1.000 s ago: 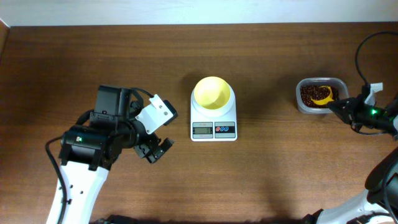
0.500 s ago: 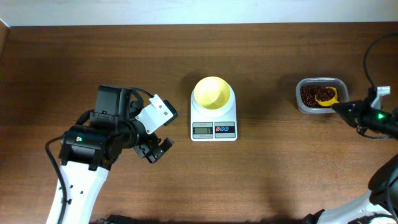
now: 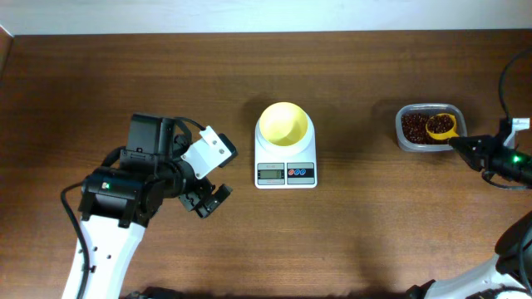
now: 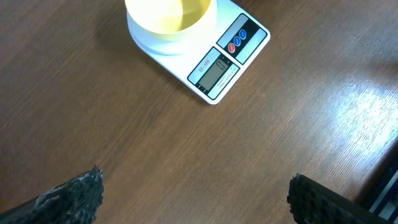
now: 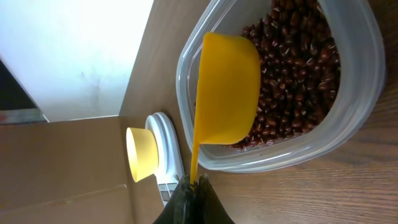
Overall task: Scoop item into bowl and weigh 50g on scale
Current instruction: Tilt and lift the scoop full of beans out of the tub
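The pale-yellow bowl point(image 3: 283, 124) stands empty on the white scale point(image 3: 285, 160) at mid table; both also show in the left wrist view, bowl point(image 4: 169, 15) and scale point(image 4: 225, 62). The red-brown beans point(image 3: 413, 127) lie in a clear tub point(image 3: 429, 146) at the right. My right gripper point(image 3: 464, 145) is shut on the handle of a yellow scoop point(image 3: 441, 125), whose cup is over the tub's right side. In the right wrist view the scoop point(image 5: 227, 90) hangs over the beans point(image 5: 298, 74), with its handle between the fingers point(image 5: 194, 180). My left gripper point(image 3: 208, 202) is open and empty, left of the scale.
The table's far edge meets a pale wall at the top. The clear tub point(image 5: 348, 127) sits near the table's right side. Bare wood lies under the left gripper's fingers point(image 4: 193, 196).
My right gripper has drawn back to the right, and the scoop has moved with it from the middle of the tub to its right side. The left arm has not moved.
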### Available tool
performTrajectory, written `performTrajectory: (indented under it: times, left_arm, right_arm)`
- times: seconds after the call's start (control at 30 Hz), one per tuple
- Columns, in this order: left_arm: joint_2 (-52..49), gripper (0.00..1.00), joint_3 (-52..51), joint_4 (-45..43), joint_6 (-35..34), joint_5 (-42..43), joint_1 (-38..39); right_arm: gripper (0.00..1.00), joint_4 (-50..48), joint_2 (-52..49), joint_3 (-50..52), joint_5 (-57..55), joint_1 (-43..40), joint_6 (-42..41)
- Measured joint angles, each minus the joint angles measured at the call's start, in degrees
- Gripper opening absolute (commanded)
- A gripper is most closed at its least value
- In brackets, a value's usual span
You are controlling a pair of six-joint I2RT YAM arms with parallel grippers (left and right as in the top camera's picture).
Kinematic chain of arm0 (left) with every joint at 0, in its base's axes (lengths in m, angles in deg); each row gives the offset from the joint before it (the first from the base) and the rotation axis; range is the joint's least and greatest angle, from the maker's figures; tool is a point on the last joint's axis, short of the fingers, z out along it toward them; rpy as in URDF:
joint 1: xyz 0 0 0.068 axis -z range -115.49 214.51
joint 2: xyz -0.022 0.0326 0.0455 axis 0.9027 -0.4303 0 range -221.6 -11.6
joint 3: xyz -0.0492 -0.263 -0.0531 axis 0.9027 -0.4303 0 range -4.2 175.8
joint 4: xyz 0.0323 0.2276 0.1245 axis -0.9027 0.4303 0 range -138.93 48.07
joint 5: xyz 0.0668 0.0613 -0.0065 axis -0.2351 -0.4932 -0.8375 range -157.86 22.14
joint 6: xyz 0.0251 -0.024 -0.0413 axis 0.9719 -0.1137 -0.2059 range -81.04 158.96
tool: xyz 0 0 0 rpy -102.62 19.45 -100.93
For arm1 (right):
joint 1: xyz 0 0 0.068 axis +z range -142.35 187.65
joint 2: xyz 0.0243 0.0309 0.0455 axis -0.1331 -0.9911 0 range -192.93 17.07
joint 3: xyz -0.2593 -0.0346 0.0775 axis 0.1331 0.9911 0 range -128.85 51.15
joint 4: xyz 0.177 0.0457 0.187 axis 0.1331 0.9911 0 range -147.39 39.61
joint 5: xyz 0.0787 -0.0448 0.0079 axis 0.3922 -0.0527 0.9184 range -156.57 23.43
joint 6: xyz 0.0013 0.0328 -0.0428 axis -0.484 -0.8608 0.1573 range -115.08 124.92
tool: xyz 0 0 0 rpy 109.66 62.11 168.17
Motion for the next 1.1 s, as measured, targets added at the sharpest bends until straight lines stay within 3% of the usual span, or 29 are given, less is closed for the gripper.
performTrajectory:
  times: [1.1]
  left_arm:
    - [0.0, 0.99, 0.0, 0.0, 0.0, 0.0, 0.0]
  right_arm:
    - [0.04, 1.8, 0.0, 0.1, 0.0, -0.1, 4.5]
